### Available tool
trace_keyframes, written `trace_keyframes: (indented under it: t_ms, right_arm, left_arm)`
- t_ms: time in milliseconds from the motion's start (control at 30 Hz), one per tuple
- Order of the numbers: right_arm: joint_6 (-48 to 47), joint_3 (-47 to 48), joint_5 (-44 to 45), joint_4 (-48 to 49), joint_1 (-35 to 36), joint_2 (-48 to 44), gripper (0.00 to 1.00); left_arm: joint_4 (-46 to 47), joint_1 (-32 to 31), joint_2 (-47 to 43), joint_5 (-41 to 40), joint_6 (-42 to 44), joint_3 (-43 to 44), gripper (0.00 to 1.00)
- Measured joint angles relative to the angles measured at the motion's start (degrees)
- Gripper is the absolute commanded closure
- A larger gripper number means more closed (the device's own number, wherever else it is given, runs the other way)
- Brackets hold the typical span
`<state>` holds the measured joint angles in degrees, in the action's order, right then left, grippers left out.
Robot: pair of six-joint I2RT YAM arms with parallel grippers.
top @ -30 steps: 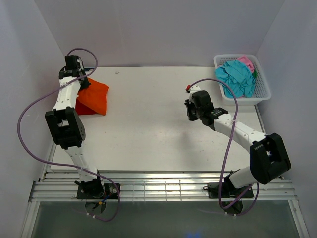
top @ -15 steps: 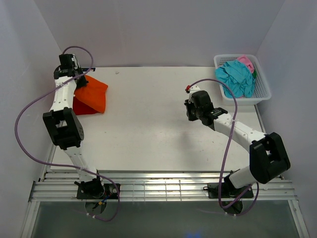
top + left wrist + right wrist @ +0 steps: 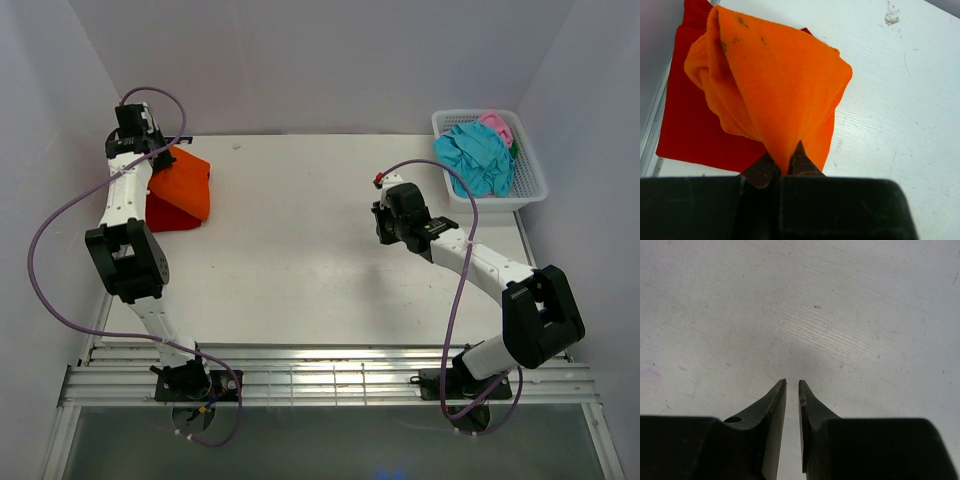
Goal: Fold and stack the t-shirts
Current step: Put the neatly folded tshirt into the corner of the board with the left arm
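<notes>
**Orange t-shirt pinched at the upper left of a white tabletop**

The tabletop (image 3: 300,250) is a matt white board that fills the middle of the top view. Pale, plain walls (image 3: 320,60) close it in at the back and on both sides. Along the bottom of that view runs a slatted metal rail (image 3: 330,380), where both arm bases are bolted. Purple cables (image 3: 45,250) loop out from each arm.

Up close the surface is worn. The right wrist view shows fine curved scratches and a faint pinkish smudge at its left edge. The left wrist view shows a small grey scuff (image 3: 891,17) at its upper right.

In the upper left of the top view, the left claw (image 3: 782,165) is clenched on a gathered corner of the orange t-shirt (image 3: 775,85). The cloth hangs down and away from the tips in a bunched cone. It lies partly over the red t-shirt (image 3: 685,120), which rests flat beside the left edge of the tabletop.

Right of centre, the right claw (image 3: 792,385) hangs above bare board. Its tips are drawn almost together with only a thin slit between them, and they grasp nothing.

In the upper right corner a white lattice basket (image 3: 490,203) holds a crumpled teal t-shirt (image 3: 478,155). A pink t-shirt (image 3: 497,124) shows behind it.
</notes>
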<state>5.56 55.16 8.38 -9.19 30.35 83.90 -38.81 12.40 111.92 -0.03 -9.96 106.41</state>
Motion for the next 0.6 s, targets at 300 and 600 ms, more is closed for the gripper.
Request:
trace_keyframes:
  t_ms: [300, 600]
  right_arm:
    - [0.00, 0.00, -0.24, 0.00, 0.00, 0.00, 0.78]
    - [-0.02, -0.59, -0.63, 0.07, 0.00, 0.00, 0.78]
  left_arm:
    - [0.44, 1.90, -0.17, -1.92, -0.61, -1.70, 1.00]
    - [1.68, 2.12, 0.48, -3.37, -0.66, -2.12, 1.00]
